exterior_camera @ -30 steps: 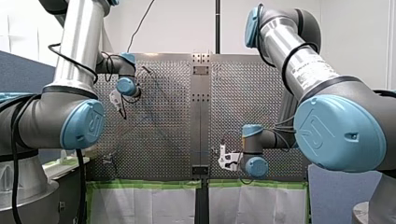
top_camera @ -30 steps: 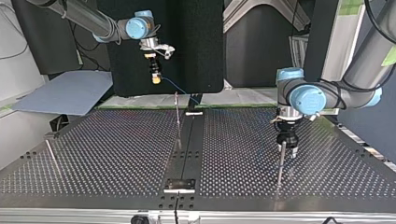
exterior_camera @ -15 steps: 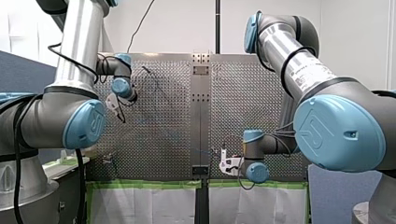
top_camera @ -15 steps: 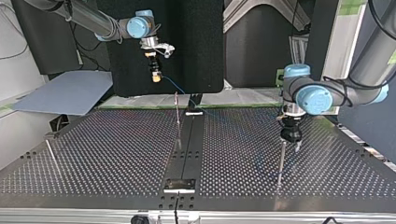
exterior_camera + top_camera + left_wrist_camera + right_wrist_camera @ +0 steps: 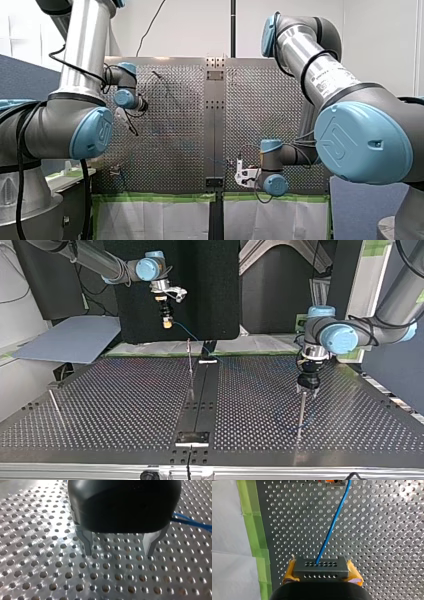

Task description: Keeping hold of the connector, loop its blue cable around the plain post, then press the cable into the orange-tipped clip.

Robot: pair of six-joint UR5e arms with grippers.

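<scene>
Our right hand grips the dark, many-holed connector between yellow pads, holding it high over the tabletop edge so the thin blue cable runs nearly straight toward the orange-tipped clip. Our left hand, metal fingers spread and empty, hovers low beside a slim post, placed, we judge, to guide the loop

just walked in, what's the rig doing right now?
My right gripper holds the dark connector between yellow pads, raised above the perforated table. Its blue cable runs off toward the orange-tipped clip. My left gripper is open and empty, low over the table by a thin post.
</scene>
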